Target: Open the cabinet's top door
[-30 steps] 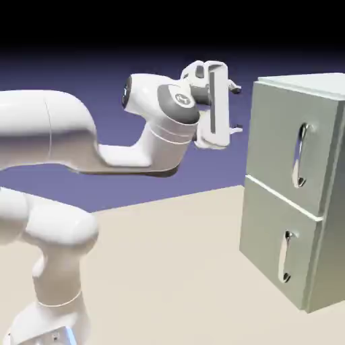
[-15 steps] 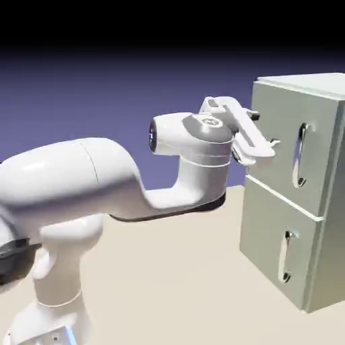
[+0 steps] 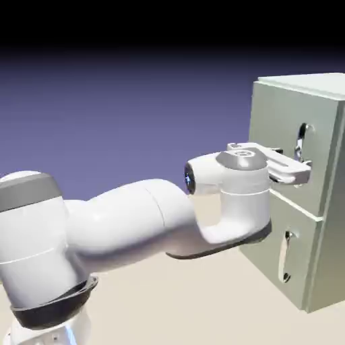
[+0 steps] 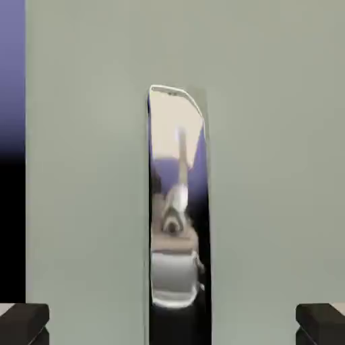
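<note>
The pale grey-green cabinet stands at the exterior view's right with two stacked doors. The top door is closed and carries a long curved silver handle. My gripper lies flat at the handle's lower part, fingers pointing at the door. In the hand view the silver handle runs vertically through the middle, with the top door filling the frame behind it. Both dark fingertips sit far apart at the bottom corners. The gripper is open and straddles the handle, holding nothing.
The lower door with its shorter silver handle sits under my hand. My white arm stretches from the lower left across the beige table. A strip of violet backdrop shows past the cabinet's edge.
The arm has swung down and to the right. The hand has turned from upright to lying flat and has reached the top door's handle. The jaws stayed open.
</note>
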`<state>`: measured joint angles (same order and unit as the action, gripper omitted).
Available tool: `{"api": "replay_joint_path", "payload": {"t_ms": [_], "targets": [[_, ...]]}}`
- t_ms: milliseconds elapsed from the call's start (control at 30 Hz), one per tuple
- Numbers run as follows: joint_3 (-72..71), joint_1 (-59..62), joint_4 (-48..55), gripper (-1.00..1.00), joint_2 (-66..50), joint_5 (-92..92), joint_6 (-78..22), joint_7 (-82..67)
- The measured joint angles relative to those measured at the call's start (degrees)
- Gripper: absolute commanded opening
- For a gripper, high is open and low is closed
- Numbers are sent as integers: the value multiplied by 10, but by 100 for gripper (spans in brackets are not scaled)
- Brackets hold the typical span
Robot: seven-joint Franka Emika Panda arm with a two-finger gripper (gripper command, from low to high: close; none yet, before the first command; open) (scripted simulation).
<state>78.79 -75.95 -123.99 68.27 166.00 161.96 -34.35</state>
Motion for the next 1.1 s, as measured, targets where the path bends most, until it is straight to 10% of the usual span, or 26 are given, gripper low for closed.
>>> {"api": "replay_joint_path", "payload": {"t_ms": [1100], "targets": [[-537, 618, -188, -100, -412, 0, -116, 585]]}}
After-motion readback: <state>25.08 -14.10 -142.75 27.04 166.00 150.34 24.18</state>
